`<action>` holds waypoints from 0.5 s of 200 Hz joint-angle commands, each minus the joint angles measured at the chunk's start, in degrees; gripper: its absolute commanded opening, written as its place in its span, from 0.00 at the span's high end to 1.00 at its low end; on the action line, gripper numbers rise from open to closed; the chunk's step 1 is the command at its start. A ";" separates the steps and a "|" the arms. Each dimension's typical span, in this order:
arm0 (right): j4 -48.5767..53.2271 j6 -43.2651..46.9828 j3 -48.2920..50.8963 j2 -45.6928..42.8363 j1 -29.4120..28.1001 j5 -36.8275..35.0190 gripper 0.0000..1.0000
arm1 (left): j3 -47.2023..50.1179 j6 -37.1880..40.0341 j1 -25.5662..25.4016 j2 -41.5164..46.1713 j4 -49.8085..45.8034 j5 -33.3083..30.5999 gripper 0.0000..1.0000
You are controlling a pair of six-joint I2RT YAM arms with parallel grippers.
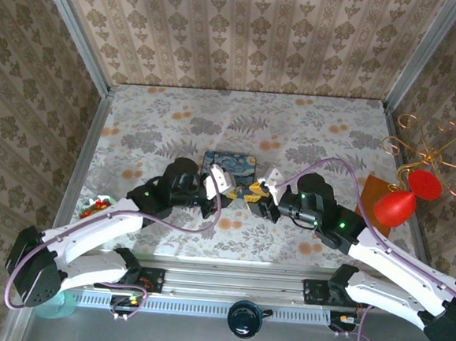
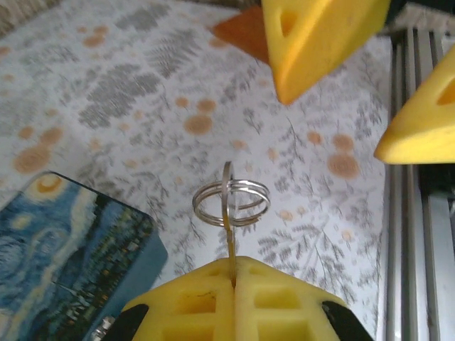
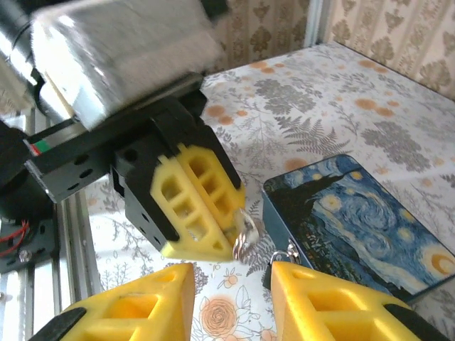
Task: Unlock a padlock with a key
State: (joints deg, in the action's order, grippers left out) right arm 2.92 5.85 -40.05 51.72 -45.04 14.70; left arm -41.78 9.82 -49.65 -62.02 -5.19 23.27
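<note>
— Which arm is nearer?
— Your right. At the blue tin's [image 3: 355,213] corner your right gripper [image 3: 231,273] stands part open and empty, the padlock [image 3: 283,256] just beside one finger. Your left gripper [image 2: 233,266] is pinched tight on the key [image 2: 229,234], which points toward the right gripper

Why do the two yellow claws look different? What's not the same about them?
The left gripper is squeezed shut, while the right gripper has its fingers apart. The left gripper pinches a metal key ring; the right gripper has nothing between its fingers. Both have chunky yellow fingers and both sit close to the blue tin.
</note>
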 commanded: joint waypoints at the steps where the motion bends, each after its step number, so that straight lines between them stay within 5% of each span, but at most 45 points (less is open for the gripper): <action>1: -4.00 6.00 1.67 -0.02 -0.28 4.40 0.65 | -2.83 4.43 -1.70 -1.14 -7.45 -0.50 1.00; 100: -0.70 7.12 1.64 4.64 -0.72 5.26 0.71 | -3.40 7.05 -3.61 -1.53 -9.60 -0.16 1.00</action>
State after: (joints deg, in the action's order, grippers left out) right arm 1.74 11.27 -38.17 55.83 -45.32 19.81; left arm -43.59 14.87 -52.86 -63.44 -12.93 23.05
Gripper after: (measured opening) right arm 0.292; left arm 0.056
